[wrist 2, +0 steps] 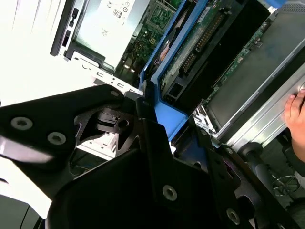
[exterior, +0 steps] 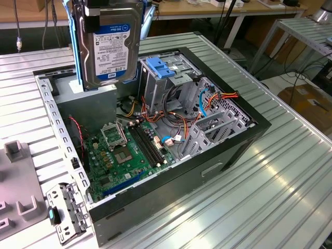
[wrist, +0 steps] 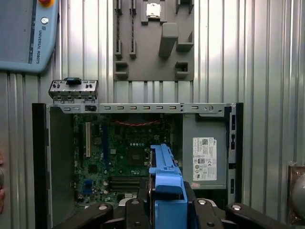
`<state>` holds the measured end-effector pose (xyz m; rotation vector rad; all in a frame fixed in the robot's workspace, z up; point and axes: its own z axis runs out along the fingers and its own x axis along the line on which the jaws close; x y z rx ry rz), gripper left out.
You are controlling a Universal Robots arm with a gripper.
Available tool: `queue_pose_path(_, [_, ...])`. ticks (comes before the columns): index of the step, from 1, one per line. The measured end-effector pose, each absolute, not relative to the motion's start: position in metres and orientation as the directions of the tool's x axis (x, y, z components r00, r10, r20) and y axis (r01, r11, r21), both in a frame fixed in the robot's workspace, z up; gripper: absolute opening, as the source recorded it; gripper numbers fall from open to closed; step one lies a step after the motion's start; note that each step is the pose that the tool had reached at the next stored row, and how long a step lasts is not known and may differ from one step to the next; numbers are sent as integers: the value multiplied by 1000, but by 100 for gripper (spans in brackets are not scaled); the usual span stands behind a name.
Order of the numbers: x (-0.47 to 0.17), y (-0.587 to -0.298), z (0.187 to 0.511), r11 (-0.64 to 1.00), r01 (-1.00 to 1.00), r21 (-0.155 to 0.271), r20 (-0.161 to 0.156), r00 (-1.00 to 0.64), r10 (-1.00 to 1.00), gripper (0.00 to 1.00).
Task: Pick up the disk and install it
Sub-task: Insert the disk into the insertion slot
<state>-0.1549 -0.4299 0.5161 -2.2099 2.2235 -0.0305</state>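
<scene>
The disk (exterior: 111, 52), a silver hard drive with a white-and-blue label and blue side rails, hangs upright above the back corner of the open computer case (exterior: 207, 171), at the exterior view's left. My gripper (exterior: 104, 10) is shut on its upper end. In the first wrist view I look down along the disk's edge (wrist: 164, 179), with the blue rail between the black fingers (wrist: 138, 210) and the motherboard (wrist: 124, 152) below. The second wrist view shows the disk's circuit-board side (wrist 2: 200, 43) and a blue rail (wrist 2: 167, 112) clamped in the gripper (wrist 2: 152, 119).
Inside the case stand a metal drive cage with a blue top (exterior: 161, 67), loose cables (exterior: 181, 119) and a grey power-supply box (wrist: 205, 152). A grey fixture plate (wrist: 152, 43) and a small bracket (exterior: 65, 210) lie beside the case. A hand (wrist 2: 295, 112) is nearby.
</scene>
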Motion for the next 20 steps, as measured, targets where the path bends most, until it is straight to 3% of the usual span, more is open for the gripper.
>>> queue_pose_path(6, [-155, -433, 516, 6, -1000, -18, 9, -6, -1000, 37])
queue_pose_path(12, [-155, -457, 516, 6, -1000, -18, 9, -6, -1000, 37])
queue_pose_path(20, [-155, -457, 516, 6, -1000, -18, 9, -6, -1000, 37])
